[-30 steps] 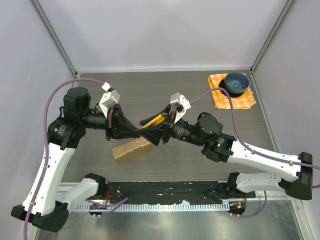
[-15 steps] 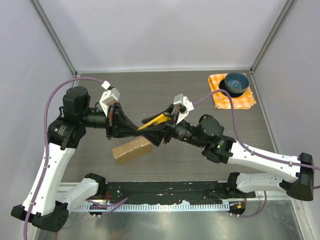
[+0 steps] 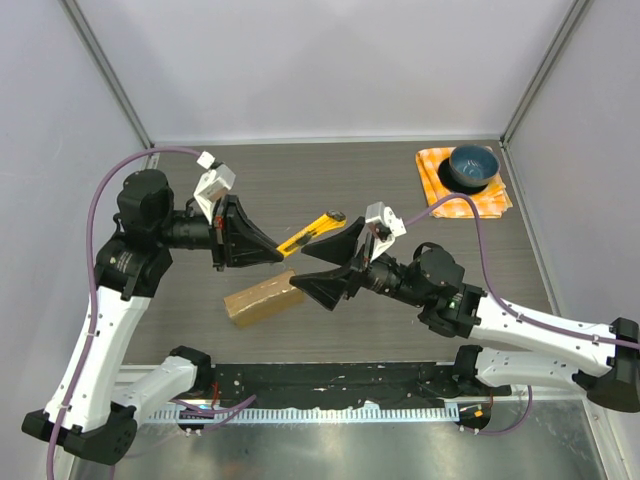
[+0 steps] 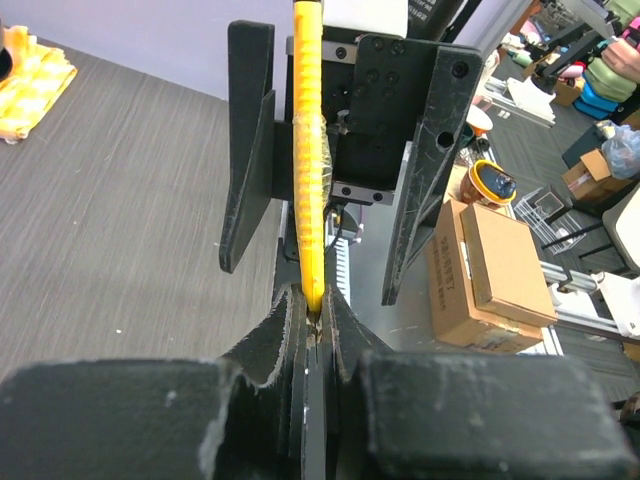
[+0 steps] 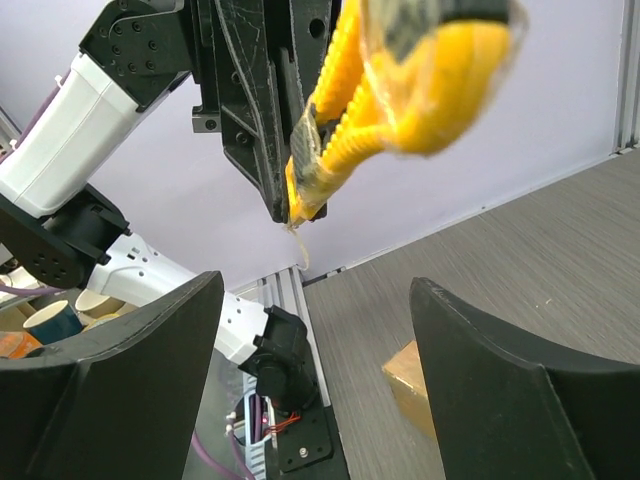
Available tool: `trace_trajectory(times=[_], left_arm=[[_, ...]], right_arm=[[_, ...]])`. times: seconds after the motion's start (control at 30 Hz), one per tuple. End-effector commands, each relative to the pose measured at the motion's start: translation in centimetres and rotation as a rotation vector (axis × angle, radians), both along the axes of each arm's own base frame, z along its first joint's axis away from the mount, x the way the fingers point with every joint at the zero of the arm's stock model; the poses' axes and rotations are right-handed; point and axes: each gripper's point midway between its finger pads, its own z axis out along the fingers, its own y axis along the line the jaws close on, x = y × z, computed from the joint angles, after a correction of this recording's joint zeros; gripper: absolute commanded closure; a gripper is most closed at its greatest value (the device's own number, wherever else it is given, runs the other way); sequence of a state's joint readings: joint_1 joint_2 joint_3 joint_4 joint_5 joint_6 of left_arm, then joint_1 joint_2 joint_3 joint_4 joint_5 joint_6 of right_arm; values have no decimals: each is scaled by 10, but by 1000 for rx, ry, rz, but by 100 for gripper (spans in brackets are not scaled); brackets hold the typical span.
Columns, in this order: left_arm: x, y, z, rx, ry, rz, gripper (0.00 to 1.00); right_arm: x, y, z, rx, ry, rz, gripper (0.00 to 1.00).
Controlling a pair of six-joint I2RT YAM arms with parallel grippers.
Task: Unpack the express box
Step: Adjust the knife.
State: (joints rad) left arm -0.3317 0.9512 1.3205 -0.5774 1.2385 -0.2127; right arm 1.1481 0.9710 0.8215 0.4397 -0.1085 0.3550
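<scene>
A yellow utility knife [image 3: 312,232] is clamped at one end by the left gripper [image 3: 280,252], whose fingers are pressed together on it. The tool is held up off the counter [image 3: 300,180] and aimed toward the right arm. This hold probably leaves the rest of the handle free to be reached from the other side. The right gripper [image 3: 322,268] is spread wide. In the left wrist view its two fingers stand on either side of the knife's free part, and no contact with it can be made out. That stance fits a handover or a reworking of the hold, judged from the pose alone. Whether the blade is pushed out cannot be told.

The express box [image 3: 263,299] lies flat on the counter, below the two grippers and nearer to the arm bases, and is touched by neither. Its flaps appear shut, so the unpacking is judged not yet begun, and the knife is presumably meant for its seam. A blue bowl [image 3: 472,165] is set on an orange checked cloth [image 3: 490,203] at the far right corner, well apart from the box.
</scene>
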Motion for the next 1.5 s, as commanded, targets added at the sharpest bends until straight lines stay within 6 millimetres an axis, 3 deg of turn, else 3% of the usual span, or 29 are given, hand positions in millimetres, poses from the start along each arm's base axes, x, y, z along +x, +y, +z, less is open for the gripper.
trace_trajectory(times=[0.0,0.3,0.67,1.07,1.1,1.2,1.4,1.43,1.47], left_arm=[[-13,0,14,-43,-28,-53,100],[-23,3,7,-38,-6,-91,100],[-25,4,0,-30,-1,-100,100],[-22,5,-8,-1,-17,-82,100],[-23,5,-9,3,-11,-81,100],[-21,5,-9,10,-15,-72,100],[-12,9,-15,70,-61,-6,100],[-9,10,-14,82,-93,7,98],[-6,12,-20,111,-83,30,78]], right_arm=[[0,-1,33,88,-58,2,19],[-4,2,61,140,-116,59,21],[3,12,75,166,-117,130,48],[-1,27,64,110,-97,197,69],[-1,27,64,109,-99,200,73],[0,31,60,91,-90,204,97],[7,32,43,44,-61,172,99],[9,31,43,33,-69,157,99],[13,30,40,20,-66,133,99]])
